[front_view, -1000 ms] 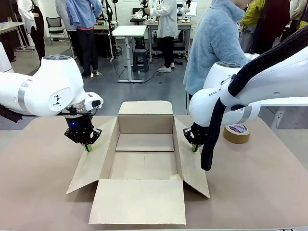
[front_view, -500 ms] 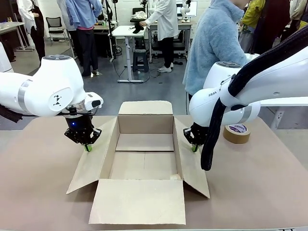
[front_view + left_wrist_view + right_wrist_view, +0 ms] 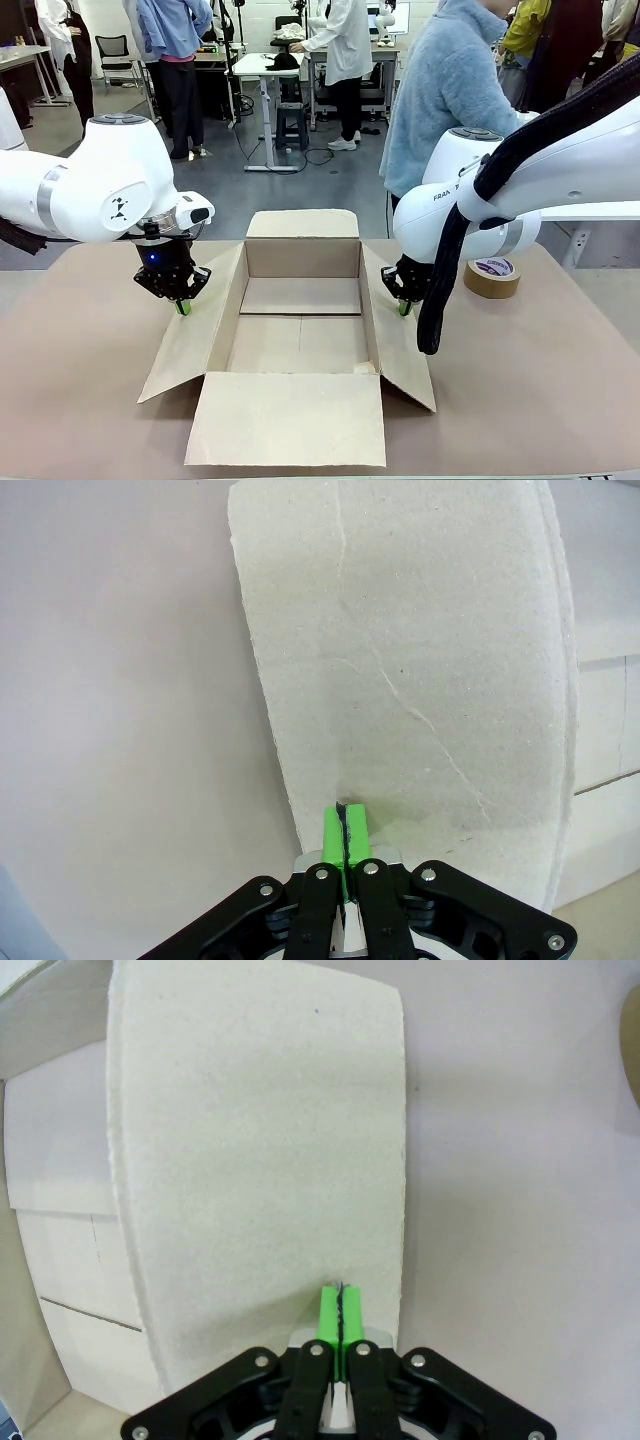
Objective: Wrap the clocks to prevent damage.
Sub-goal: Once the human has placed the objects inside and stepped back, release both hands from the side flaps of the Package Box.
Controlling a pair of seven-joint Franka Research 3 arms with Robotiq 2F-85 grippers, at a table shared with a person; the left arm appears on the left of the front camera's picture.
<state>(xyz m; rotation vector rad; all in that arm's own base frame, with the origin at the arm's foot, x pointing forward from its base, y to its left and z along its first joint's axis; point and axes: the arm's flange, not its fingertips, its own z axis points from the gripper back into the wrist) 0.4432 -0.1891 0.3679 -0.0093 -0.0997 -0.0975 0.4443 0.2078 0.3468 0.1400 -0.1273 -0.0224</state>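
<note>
Looking at centre frame, you have the box (image 3: 300, 345) open, its long axis running from the bottom edge up the picture. On the left flap (image 3: 195, 340) rests the left gripper (image 3: 182, 306), on the right flap (image 3: 400, 355) the right gripper (image 3: 404, 307). Both have their fingers pressed together and carry nothing. The hollow lies between them, equally near each. Where the clocks are, you cannot tell.

Front camera: robot's side, facing across table (image 3: 80, 400). Wrist cameras: close above left flap (image 3: 420, 660) and right flap (image 3: 260, 1140), shared with front.
</note>
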